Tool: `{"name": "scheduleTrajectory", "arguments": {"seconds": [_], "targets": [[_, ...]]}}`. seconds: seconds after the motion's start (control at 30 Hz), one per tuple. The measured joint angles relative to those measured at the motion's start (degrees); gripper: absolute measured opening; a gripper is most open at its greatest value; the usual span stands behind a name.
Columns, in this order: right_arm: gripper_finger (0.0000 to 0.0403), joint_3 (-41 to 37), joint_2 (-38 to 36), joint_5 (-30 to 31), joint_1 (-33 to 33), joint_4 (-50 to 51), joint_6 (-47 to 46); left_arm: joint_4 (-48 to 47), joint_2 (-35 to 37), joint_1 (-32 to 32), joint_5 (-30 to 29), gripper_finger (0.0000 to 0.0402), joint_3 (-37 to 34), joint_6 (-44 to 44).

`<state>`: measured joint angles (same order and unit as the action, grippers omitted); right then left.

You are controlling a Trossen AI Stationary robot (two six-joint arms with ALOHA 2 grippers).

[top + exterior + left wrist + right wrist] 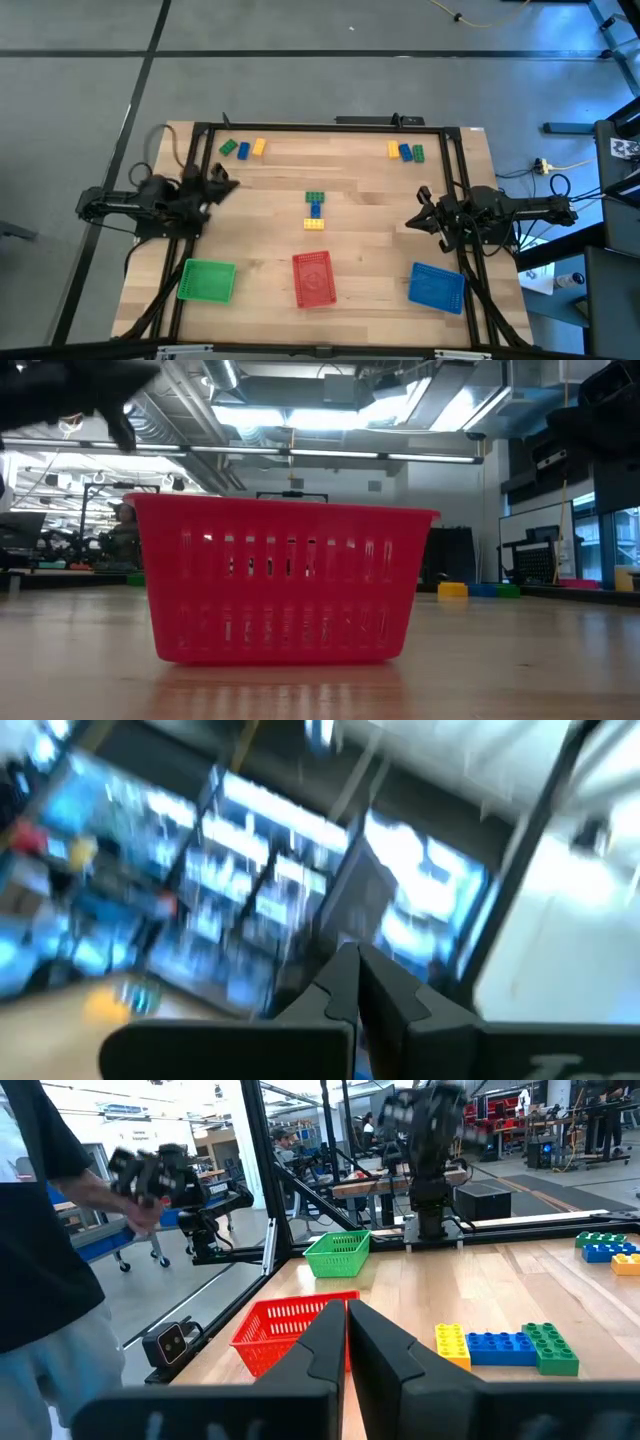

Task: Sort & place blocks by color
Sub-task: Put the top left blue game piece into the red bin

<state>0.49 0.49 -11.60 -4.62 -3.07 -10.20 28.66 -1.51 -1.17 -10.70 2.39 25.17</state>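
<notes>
High view showing a wooden table filling the middle of the frame, ringed by a dark frame. Lying along the lower part: green tray at lower left, red tray at lower centre, blue tray at lower right, all well apart. Sitting at mid-left edge: left gripper, fingers pressed together, holding nothing. Sitting at mid-right edge: right gripper, fingers all but touching, also holding nothing. Both hanging clear of every block.

Lying in three groups, the blocks. Upper left: green block, blue block and yellow block side by side in a row. Upper right: yellow brick, blue brick, green brick, again side by side. Centre, just above the red tray: green piece, blue piece, yellow piece, stacked in a column down the frame. Sitting in no tray, any of them.

Low view filling with the red tray at centre; showing a yellow, blue and green row far back at right, too small to detail.

Right wrist view looking past closed fingers at a yellow-blue-green row at lower right, another set at the right edge, red and green trays left of centre. Standing at far left, a person in a dark top.

Left wrist view blurring heavily; showing closed fingers, the room and a table corner behind.
</notes>
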Motion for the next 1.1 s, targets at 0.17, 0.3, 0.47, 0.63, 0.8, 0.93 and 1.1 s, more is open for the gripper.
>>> {"name": "scheduleTrajectory", "arguments": {"seconds": [0.17,0.3,0.47,0.63,0.8,0.93,1.1], "targets": [[0.002,0.0,0.02,-0.01,0.0,-0.02,0.02,-7.46,-8.42,0.02,-3.77,0.0001,13.02,-4.15],[0.002,0.0,0.0,0.0,-0.01,-0.01,0.02,-20.23,-18.18,0.03,-5.82,0.0017,27.36,-7.7],[0.002,0.0,0.0,0.0,-0.01,0.0,0.02,-39.0,-30.07,0.02,-7.85,0.0062,44.17,-13.33],[0.002,-0.01,0.01,0.0,-0.01,0.0,0.02,-45.58,-35.77,0.02,-7.36,0.0123,52.56,-13.49],[0.002,0.0,0.01,-0.01,-0.01,-0.01,0.01,-46.21,-35.87,0.02,-6.71,0.0167,53.07,-13.83],[0.002,0.0,0.02,0.0,-0.02,0.0,0.02,-45.87,-35.61,0.02,-7.15,0.0174,53.07,-13.24],[0.002,0.0,0.0,-0.01,-0.02,-0.02,0.02,-46.07,-35.73,0.02,-8.29,0.0172,53.07,-10.77]]}}
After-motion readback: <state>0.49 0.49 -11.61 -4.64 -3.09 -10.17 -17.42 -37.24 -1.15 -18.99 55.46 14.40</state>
